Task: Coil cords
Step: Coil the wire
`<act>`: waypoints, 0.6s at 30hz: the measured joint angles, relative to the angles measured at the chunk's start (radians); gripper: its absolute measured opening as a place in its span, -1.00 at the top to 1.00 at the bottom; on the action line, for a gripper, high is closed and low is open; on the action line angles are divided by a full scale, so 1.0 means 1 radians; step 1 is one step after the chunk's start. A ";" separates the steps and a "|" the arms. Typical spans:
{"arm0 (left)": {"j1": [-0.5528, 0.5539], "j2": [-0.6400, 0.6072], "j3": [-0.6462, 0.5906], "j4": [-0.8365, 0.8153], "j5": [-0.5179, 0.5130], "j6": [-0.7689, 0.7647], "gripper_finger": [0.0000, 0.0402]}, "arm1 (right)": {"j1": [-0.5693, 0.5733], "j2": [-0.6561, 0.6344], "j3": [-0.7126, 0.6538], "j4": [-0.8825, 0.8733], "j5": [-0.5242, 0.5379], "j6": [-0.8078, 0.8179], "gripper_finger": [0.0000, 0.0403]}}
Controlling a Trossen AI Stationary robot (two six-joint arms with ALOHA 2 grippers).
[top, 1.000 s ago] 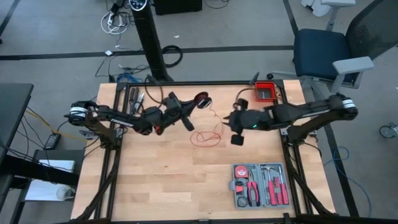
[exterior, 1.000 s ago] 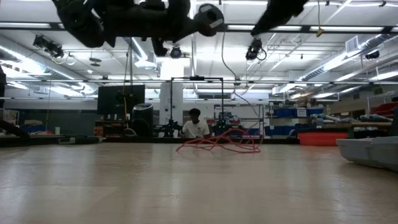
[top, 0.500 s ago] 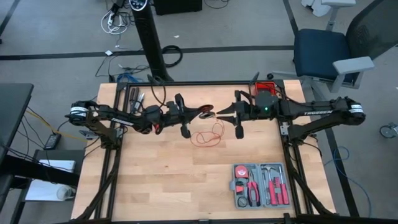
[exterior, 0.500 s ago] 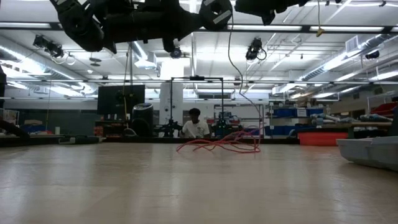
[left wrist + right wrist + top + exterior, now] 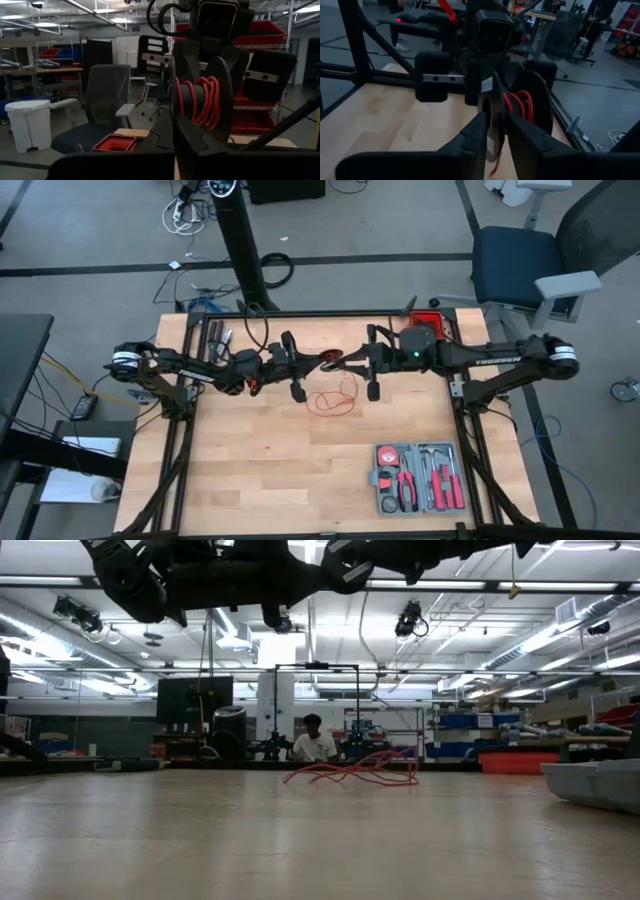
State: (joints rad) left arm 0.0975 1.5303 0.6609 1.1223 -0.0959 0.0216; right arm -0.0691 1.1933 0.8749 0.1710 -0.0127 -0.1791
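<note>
Both your arms meet high over the table (image 5: 250,470)'s far middle. The left gripper (image 5: 322,363) is clamped on a black spool (image 5: 202,100); the right gripper (image 5: 352,362) is moving in around its flange, not yet pinching it. The red cord (image 5: 333,399) mostly lies loose below; only wrist views show wound turns.

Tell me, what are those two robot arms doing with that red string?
They are winding the red cord onto a black spool. The left gripper holds the spool in the air above the table, and the right gripper is up against it from the other side. Part of the cord is wound on; the rest lies loose on the table.
</note>
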 joint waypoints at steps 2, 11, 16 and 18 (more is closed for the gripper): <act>0.000 0.000 -0.001 -0.002 -0.012 -0.001 1.00 | -0.006 0.022 0.000 0.020 -0.014 0.000 0.64; 0.001 0.000 -0.003 -0.004 -0.040 0.000 1.00 | -0.007 0.040 0.000 0.039 0.030 -0.031 0.95; 0.001 0.000 -0.003 -0.018 -0.047 -0.001 0.98 | -0.007 0.040 0.000 0.033 0.039 -0.031 0.97; 0.001 0.000 -0.001 -0.020 -0.058 -0.007 0.94 | -0.006 0.036 0.000 0.029 0.049 -0.025 0.98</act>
State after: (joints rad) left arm 0.0982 1.5303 0.6598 1.1027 -0.1539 0.0141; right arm -0.0753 1.2293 0.8749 0.1997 0.0365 -0.2043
